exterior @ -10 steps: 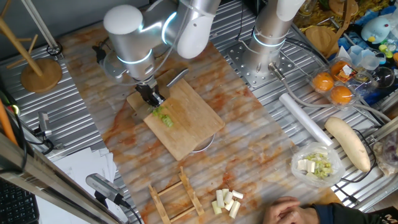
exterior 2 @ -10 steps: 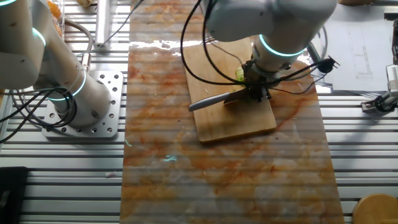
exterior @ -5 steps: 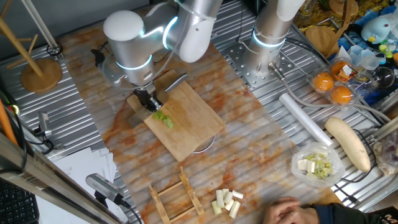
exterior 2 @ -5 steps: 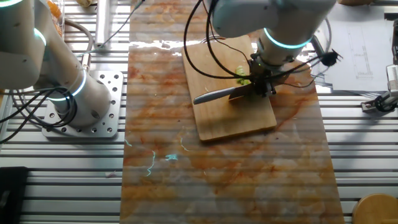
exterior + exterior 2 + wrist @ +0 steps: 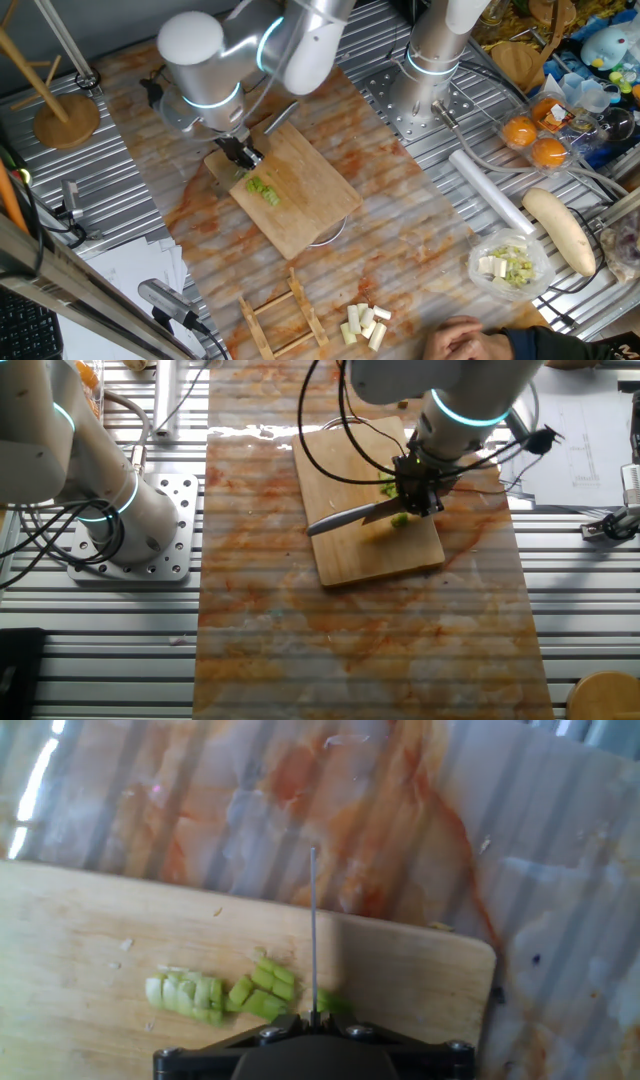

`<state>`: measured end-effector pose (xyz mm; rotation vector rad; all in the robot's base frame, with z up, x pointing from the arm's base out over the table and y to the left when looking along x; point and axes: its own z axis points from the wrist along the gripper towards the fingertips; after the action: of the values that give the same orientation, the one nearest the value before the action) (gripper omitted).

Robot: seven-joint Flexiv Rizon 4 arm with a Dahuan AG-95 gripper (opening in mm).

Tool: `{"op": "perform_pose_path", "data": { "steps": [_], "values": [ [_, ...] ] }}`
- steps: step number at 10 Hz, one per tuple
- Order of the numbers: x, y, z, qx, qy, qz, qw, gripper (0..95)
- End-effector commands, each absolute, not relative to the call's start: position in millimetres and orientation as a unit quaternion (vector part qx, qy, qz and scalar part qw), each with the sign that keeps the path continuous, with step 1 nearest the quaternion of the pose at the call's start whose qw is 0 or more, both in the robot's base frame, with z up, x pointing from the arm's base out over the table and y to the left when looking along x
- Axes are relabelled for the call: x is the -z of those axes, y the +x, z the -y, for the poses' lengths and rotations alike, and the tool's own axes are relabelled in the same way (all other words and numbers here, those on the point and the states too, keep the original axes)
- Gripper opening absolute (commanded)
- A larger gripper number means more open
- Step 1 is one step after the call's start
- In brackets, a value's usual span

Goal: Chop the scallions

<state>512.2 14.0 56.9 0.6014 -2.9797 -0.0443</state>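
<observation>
The scallions lie as a row of small bright green bits on the wooden cutting board. My gripper stands just above their left end and is shut on a knife, whose handle points up and away. In the other fixed view the knife lies slanted across the board, with green bits behind it and one in front. In the hand view the blade is edge-on, just right of the cut bits. The fingertips are hidden.
A bowl of whitish-green bits and white cubes stands at the right. Pale cream chunks and a wooden rack lie near the front. A second arm's base stands behind. A person's hand is at the front edge.
The gripper has lifted slightly. A green bit now lies on the near side of the blade in the other fixed view.
</observation>
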Motion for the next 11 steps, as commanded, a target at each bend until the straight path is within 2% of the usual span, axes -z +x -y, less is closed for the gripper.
{"op": "perform_pose_path", "data": {
  "steps": [1, 8, 11],
  "values": [
    [-59, 511, -12, 0.02, 0.187, 0.981, 0.043, 0.0],
    [-48, 513, -5, 0.018, 0.191, 0.981, 0.033, 0.0],
    [-26, 511, -8, 0.053, 0.172, 0.984, -0.004, 0.0]
  ]
}}
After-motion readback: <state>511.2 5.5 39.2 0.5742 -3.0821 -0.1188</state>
